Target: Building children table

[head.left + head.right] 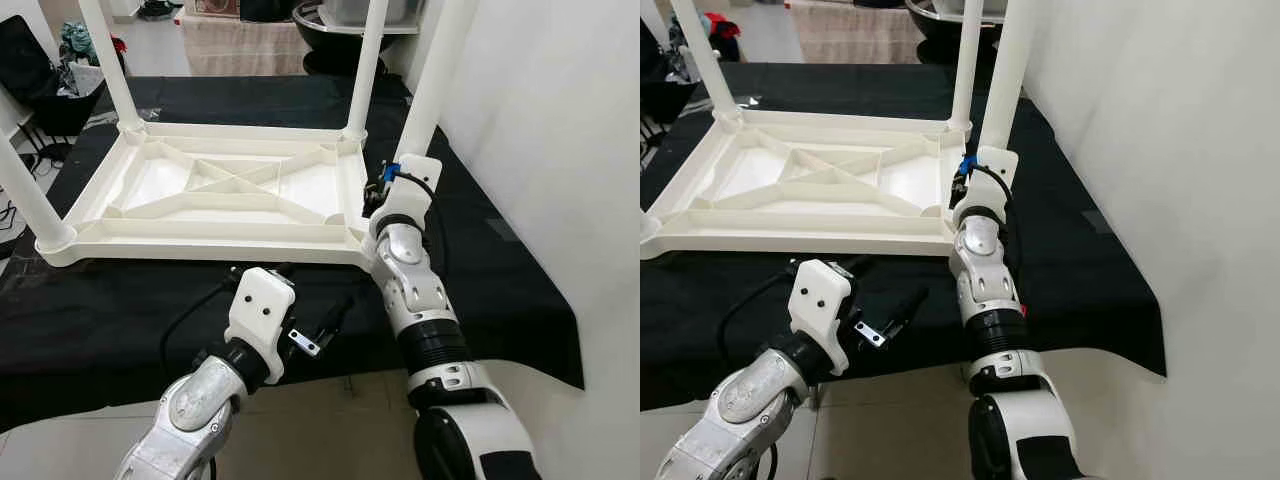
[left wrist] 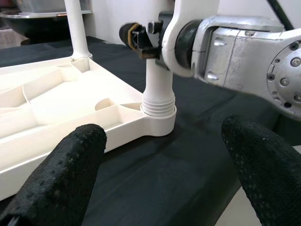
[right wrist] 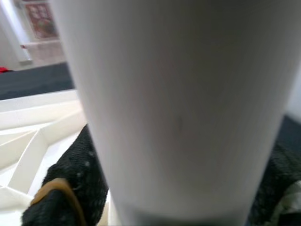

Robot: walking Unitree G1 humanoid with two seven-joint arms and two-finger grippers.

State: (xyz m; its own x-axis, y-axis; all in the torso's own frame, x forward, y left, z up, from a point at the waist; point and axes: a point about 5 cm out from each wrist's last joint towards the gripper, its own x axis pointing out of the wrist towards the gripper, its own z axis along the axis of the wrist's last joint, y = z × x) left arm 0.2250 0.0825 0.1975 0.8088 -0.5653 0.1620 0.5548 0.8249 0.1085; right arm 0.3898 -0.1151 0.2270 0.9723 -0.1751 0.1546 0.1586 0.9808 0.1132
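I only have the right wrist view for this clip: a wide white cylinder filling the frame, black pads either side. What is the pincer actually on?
Observer: The right pincer grips the near-right table leg, low down by its corner socket on the upturned white tabletop.
Operator: Is that leg seated?
Observer: In the left wrist view its threaded collar shows above the socket, so it looks not fully screwed in.
Operator: How many legs are up?
Observer: Four, one standing at each corner.
Operator: And the other arm?
Observer: The left pincer is open over the black cloth, in front of the tabletop, holding nothing.
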